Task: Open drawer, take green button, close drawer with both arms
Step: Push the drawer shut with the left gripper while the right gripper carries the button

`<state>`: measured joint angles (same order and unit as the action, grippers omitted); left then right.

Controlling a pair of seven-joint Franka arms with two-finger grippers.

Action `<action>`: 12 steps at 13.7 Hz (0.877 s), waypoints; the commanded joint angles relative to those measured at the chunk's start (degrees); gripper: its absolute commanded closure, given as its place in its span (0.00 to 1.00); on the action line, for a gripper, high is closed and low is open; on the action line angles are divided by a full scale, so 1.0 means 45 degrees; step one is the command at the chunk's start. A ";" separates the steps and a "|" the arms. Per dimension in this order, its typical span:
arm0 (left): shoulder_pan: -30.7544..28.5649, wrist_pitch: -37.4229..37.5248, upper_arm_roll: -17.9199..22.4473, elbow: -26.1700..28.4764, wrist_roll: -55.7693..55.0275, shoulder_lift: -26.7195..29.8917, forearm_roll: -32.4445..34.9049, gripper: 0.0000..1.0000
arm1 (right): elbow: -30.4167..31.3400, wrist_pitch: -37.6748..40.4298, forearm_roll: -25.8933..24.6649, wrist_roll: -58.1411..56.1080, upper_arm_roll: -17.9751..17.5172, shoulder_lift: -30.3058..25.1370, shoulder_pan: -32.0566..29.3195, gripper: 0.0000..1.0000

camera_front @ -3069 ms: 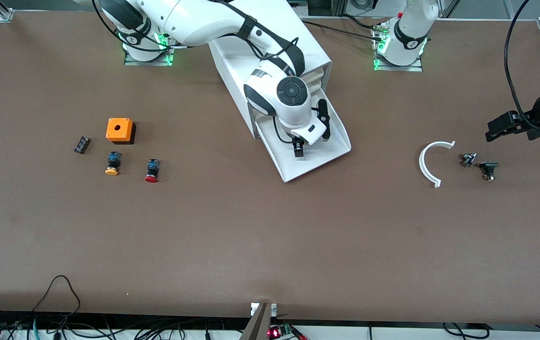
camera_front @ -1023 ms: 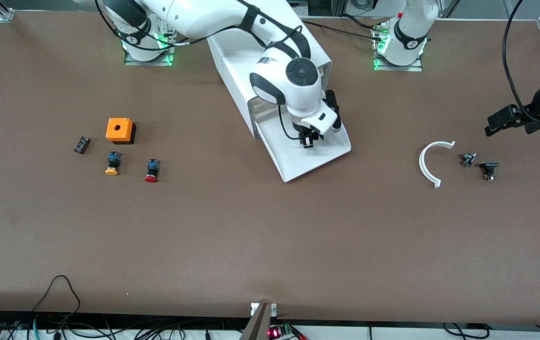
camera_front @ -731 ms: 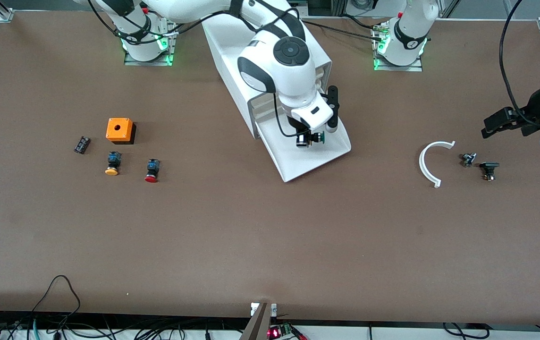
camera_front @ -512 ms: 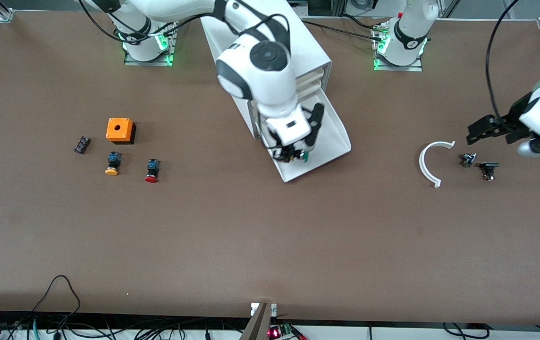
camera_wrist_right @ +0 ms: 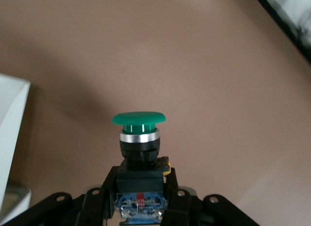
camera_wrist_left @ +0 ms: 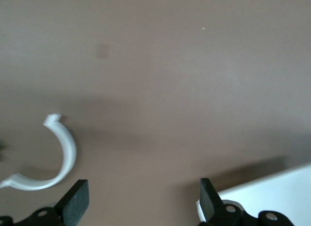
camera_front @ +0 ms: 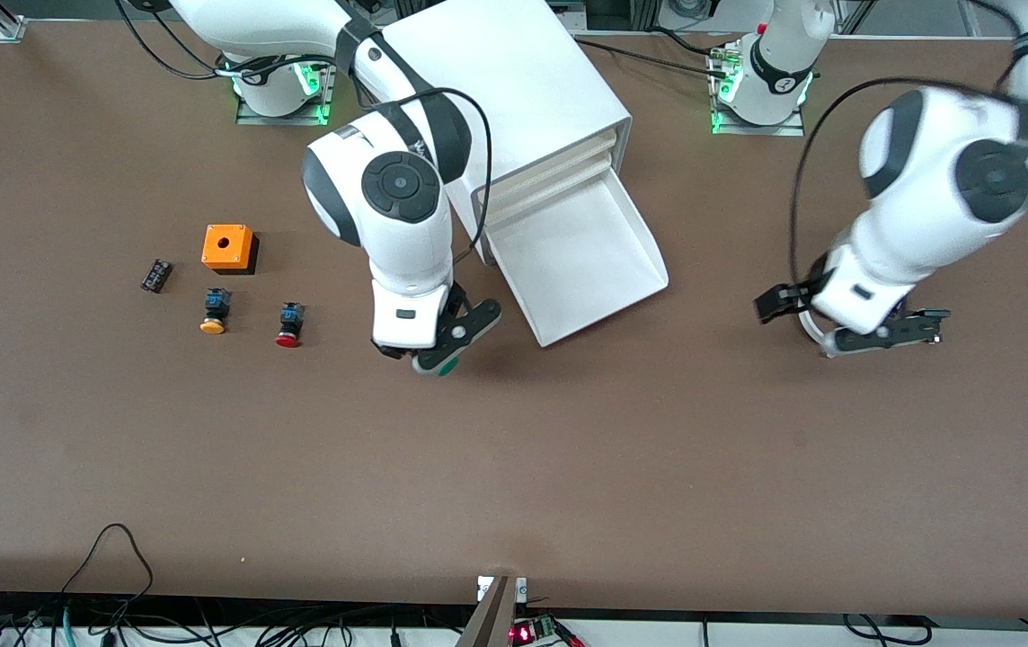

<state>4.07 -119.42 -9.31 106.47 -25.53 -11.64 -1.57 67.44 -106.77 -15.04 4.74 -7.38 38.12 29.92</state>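
The lowest drawer [camera_front: 608, 270] stands pulled out of the white cabinet [camera_front: 514, 99] and shows nothing in it. My right gripper [camera_front: 429, 355] is shut on the green-capped button [camera_front: 447, 367] and holds it over bare table beside the drawer, toward the right arm's end. In the right wrist view the fingers [camera_wrist_right: 95, 199] clamp the button's [camera_wrist_right: 139, 138] dark body, cap pointing away. My left gripper [camera_front: 803, 319] is open and empty over a white arc. In the left wrist view the left gripper [camera_wrist_left: 143, 201] looks at bare table between the arc [camera_wrist_left: 65, 148] and the drawer's corner [camera_wrist_left: 272, 192].
An orange box [camera_front: 228, 247], a yellow-capped button [camera_front: 214, 310], a red-capped button [camera_front: 288, 325] and a small black part [camera_front: 155, 275] lie toward the right arm's end. Another black part [camera_front: 932, 314] lies by the left hand. The white arc [camera_front: 809, 325] is mostly hidden under it.
My right gripper closed on the green button in the drawer, lifted it out and carried it toward the right arm's end. My left arm swung in from the table's end to over the arc.
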 commanded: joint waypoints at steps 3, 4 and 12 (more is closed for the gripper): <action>0.1709 -0.4569 -0.0274 0.2197 -0.4181 -0.1258 -0.0296 0.00 | 0.2293 0.0055 0.0078 0.3340 -0.0059 -0.0948 -0.0882 0.77; 0.2080 -0.4885 -0.0255 0.2238 -0.4731 -0.1512 -0.0296 0.00 | 0.2918 -0.0062 0.0681 0.3380 -0.0059 -0.1261 -0.1331 0.77; 0.3451 -0.6412 -0.0236 0.2238 -0.7120 -0.3292 -0.0296 0.00 | 0.6314 -0.2320 0.1507 0.3576 -0.0078 -0.2511 -0.2721 0.76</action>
<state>19.05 -148.01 -10.97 116.89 -56.95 -26.65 -1.61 86.40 -110.80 -9.05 19.79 -6.95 31.46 19.41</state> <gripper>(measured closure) 0.000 0.581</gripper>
